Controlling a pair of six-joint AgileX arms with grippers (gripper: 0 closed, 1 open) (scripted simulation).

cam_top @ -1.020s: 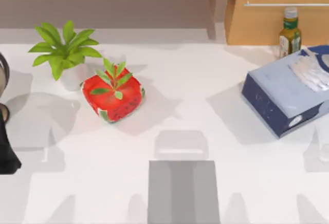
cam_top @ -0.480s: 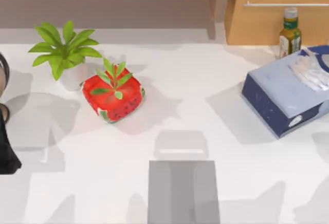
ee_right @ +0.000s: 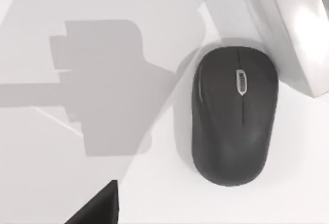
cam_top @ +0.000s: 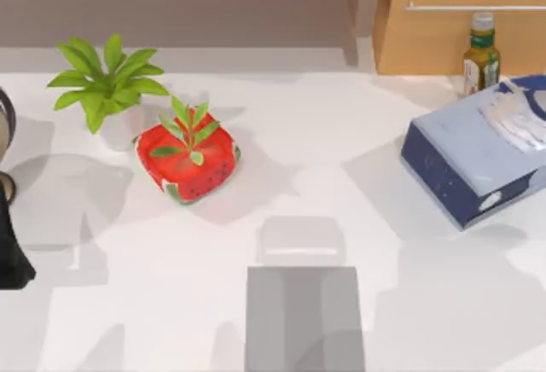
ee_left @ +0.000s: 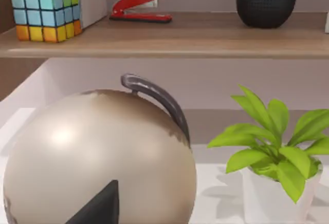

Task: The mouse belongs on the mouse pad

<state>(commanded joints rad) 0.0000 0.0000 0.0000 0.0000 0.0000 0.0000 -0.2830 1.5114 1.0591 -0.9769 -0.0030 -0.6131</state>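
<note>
I centre my right end effector over the mouse [ee_right: 234,116]; whether it's open, I cannot tell.

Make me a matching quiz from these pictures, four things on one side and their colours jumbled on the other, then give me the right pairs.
Things:
1. mouse
2. mouse pad
3. stapler
4. tissue box

Colours:
A. red
B. dark blue
C. black
D. grey

Pairs: 1-C, 2-D, 3-A, 4-B.

The mouse lies on the white table in the right wrist view, not yet on the mouse pad at the near edge in the top view. The stapler sits on the wooden shelf in the left wrist view.
</note>
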